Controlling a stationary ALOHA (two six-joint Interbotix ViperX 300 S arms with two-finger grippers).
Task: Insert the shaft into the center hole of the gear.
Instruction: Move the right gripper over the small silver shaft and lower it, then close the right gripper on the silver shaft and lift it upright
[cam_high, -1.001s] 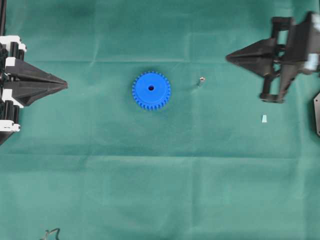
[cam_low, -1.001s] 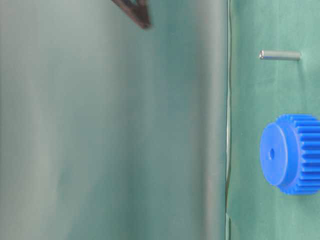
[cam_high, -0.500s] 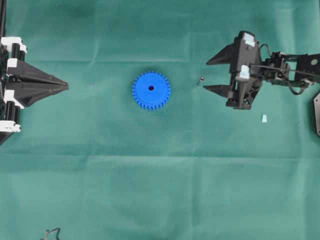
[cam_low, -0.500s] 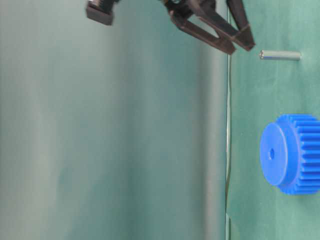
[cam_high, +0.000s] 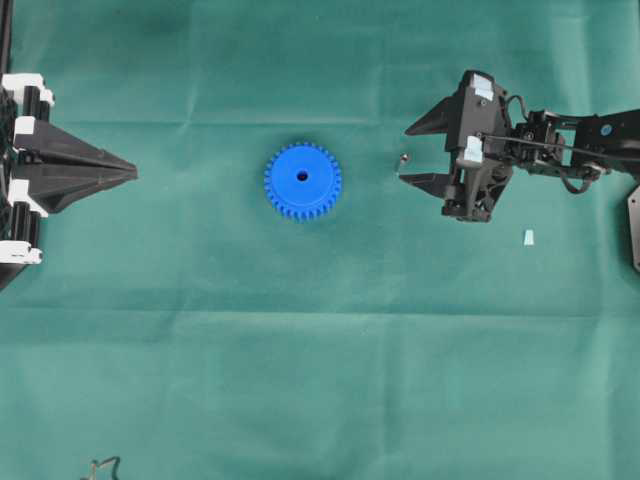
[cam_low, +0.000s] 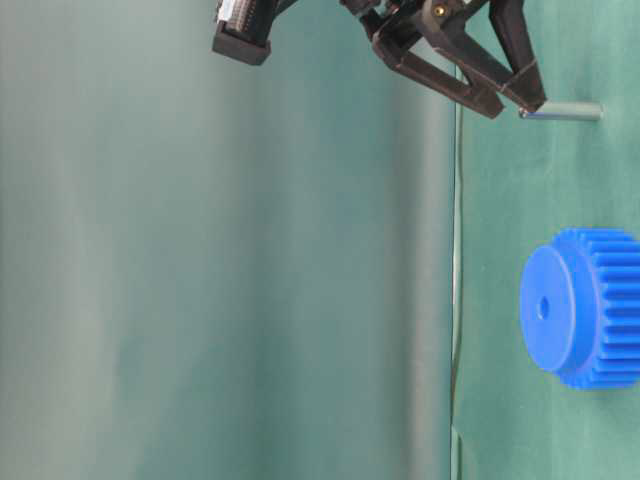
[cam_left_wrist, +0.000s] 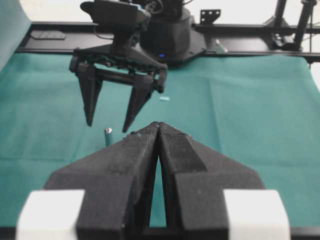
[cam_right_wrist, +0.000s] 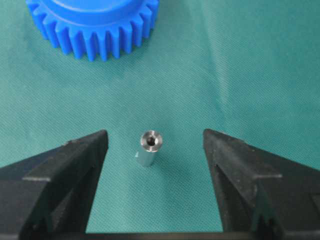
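Note:
The blue gear (cam_high: 303, 181) lies flat mid-table, its center hole (cam_high: 302, 176) facing up and empty. To its right the shaft (cam_high: 402, 160), a small silver pin, stands upright on the green cloth. My right gripper (cam_high: 404, 154) is open, one finger on each side of the shaft and not touching it. In the right wrist view the shaft (cam_right_wrist: 148, 147) sits between the open right gripper (cam_right_wrist: 155, 132), nearer the left finger, with the gear (cam_right_wrist: 95, 25) beyond. The table-level view shows the fingertips at the shaft's (cam_low: 560, 111) top end. My left gripper (cam_high: 133, 172) rests shut and empty at the left edge.
A pale mint chip (cam_high: 528, 237) lies on the cloth below the right arm. A black plate (cam_high: 633, 225) pokes in at the right edge, and a thin cable (cam_high: 100, 465) at the bottom left. Green cloth covers the whole table.
My right gripper has opened wide, turned and moved left until its fingers flank the shaft. The left arm, gear and shaft have not moved.

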